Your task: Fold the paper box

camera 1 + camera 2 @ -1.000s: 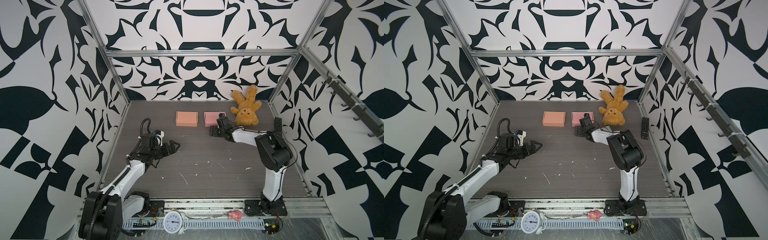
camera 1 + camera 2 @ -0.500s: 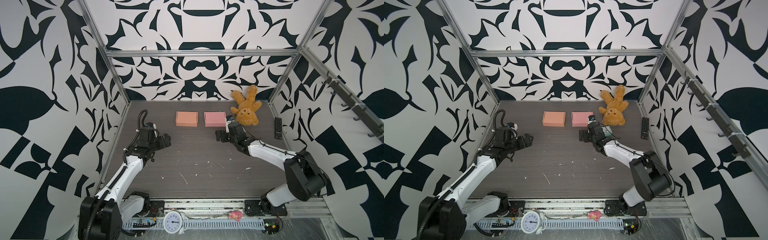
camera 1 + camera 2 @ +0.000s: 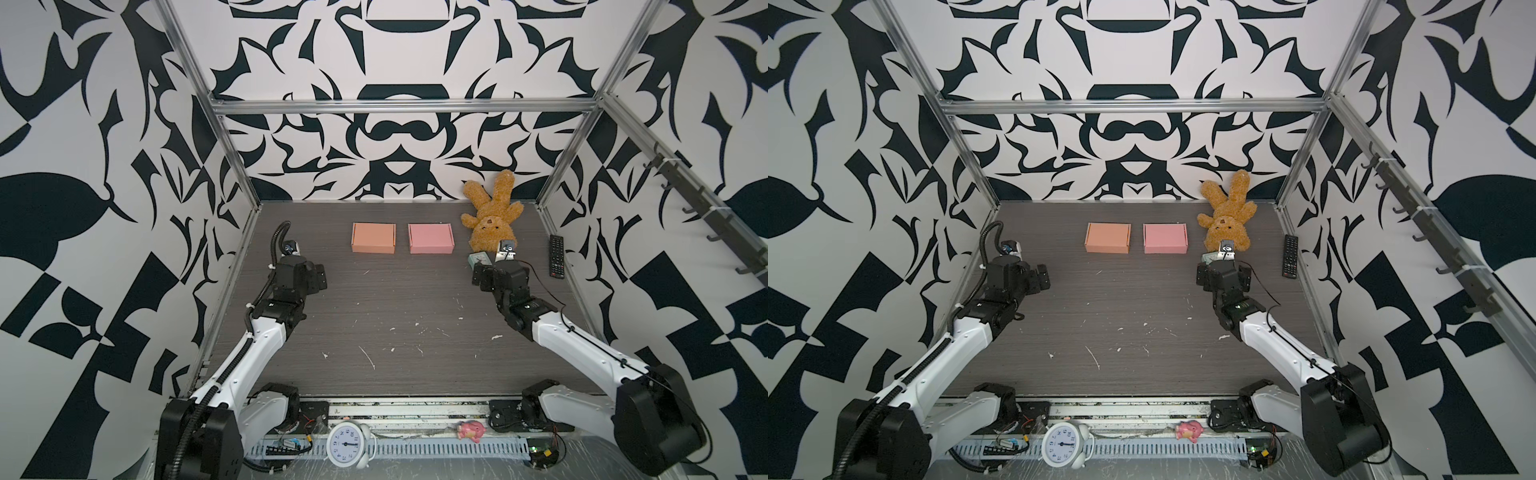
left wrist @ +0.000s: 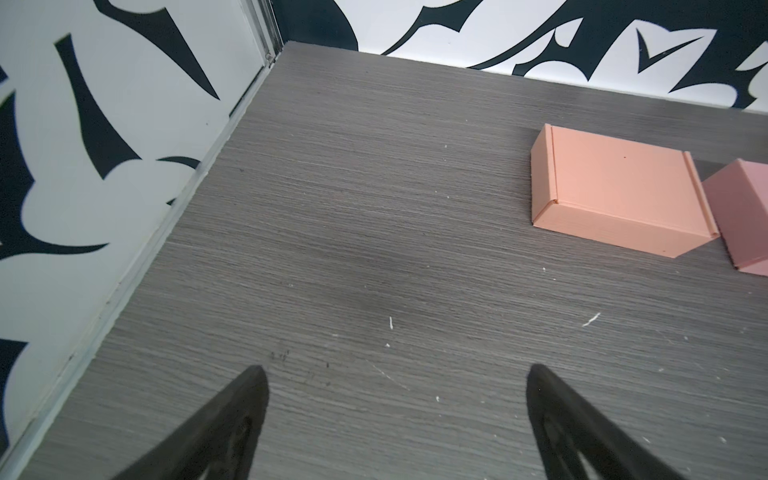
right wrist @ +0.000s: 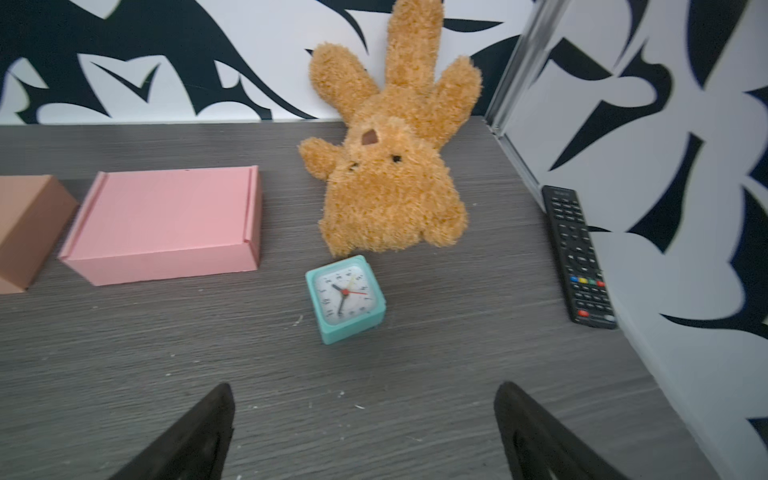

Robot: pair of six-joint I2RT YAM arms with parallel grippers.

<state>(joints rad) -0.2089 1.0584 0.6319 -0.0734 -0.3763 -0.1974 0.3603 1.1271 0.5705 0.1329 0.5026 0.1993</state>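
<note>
Two closed paper boxes lie side by side near the back wall: an orange box and a pink box. My left gripper hovers over bare table, nearer than the orange box and to its left, open and empty. On the right, my right gripper is also open and empty. It sits nearer than the pink box and to its right, just short of a small teal clock. Neither gripper touches a box.
A brown plush teddy bear leans on the back wall at the right. A black remote lies along the right wall. A white alarm clock and a pink toy sit on the front rail. Patterned walls enclose the table.
The right gripper has moved up and to the right from the pink box, its arm swinging out. The left gripper has pulled back towards the left wall. Both boxes stay put.
</note>
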